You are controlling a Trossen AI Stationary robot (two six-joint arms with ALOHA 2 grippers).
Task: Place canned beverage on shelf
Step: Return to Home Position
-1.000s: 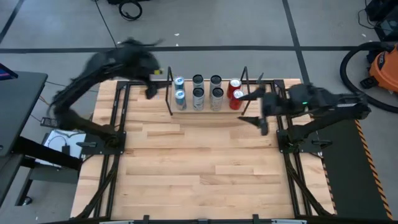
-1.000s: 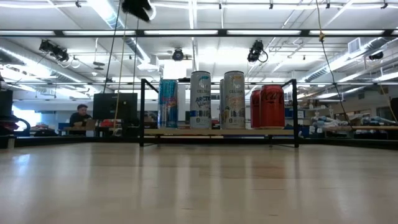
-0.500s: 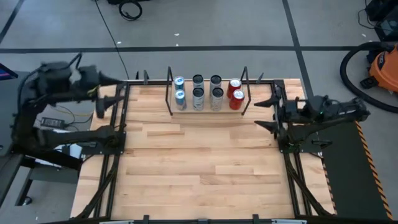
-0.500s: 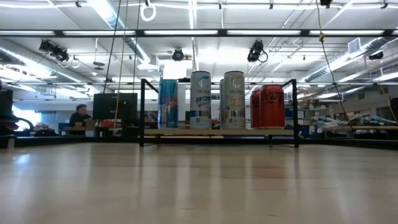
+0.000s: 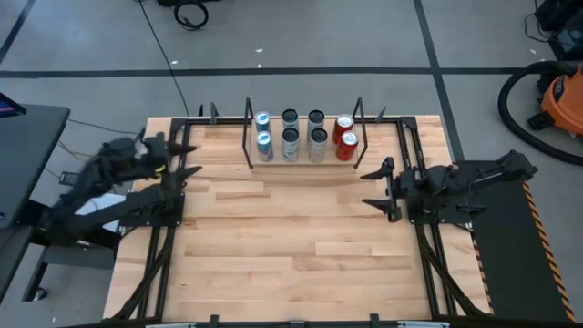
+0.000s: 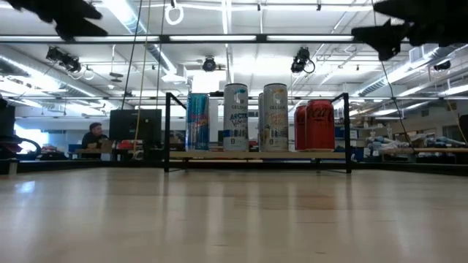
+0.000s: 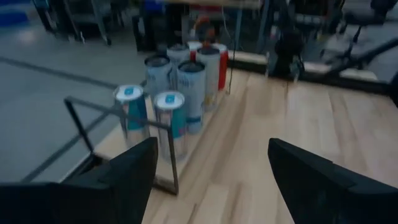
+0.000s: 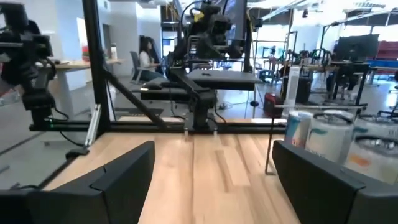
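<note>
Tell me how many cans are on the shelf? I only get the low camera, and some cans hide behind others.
Observer: From above I count eight cans on the shelf, in two rows of four.
Operator: Are the robot's hands holding anything?
Observer: No. The left gripper and the right gripper are both open and empty, one at each side edge of the table.

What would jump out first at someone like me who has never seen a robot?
Eight drink cans stand in two neat rows of four on a small wooden shelf at the far edge of the table, blue ones toward the left arm and red ones toward the right. On either side a dark arm sits pulled back, the left tool and right tool both open and empty.
</note>
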